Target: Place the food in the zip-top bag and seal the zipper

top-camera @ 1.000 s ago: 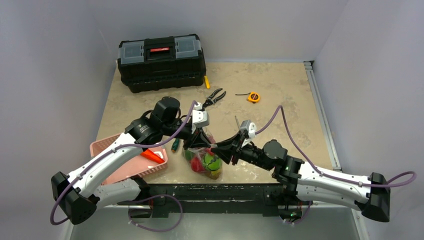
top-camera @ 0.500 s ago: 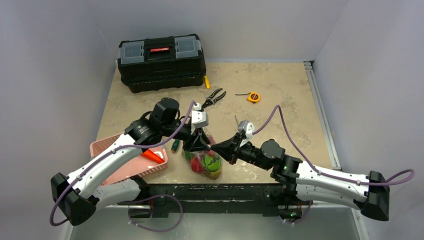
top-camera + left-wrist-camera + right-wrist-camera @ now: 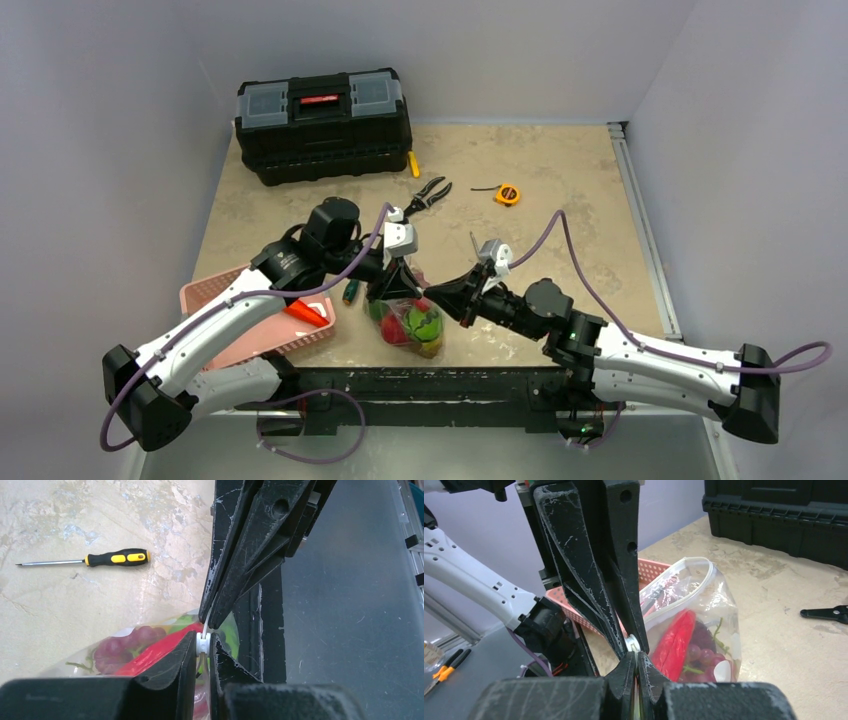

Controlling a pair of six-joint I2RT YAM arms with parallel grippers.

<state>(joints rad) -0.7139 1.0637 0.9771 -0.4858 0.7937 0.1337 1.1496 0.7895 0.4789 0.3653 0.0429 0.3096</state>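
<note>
Both claws are up at the mouth of the bag [image 3: 412, 325], nose to nose. The left claw [image 3: 398, 287] is nipped down narrow on the white zipper [image 3: 202, 641]. The right claw [image 3: 636, 656] comes in from the other side, squeezed fully together on that same strip, and the tips of the two are almost touching. The bag sits on the tabletop [image 3: 560, 180] close to the near edge, between the arms. Its mouth is lifted, and part of it loops open in the right wrist view. Inside it: a red chili [image 3: 676, 635], a bunch of dark grapes [image 3: 698, 650] and a striped green watermelon [image 3: 425, 322]. An orange carrot [image 3: 305, 311] lies in the pink basket [image 3: 210, 290] off to the left. A yellow-and-black screwdriver [image 3: 117, 558] lies apart from the bag on the tabletop, and the black toolbox [image 3: 322, 120] stands at the far edge.
</note>
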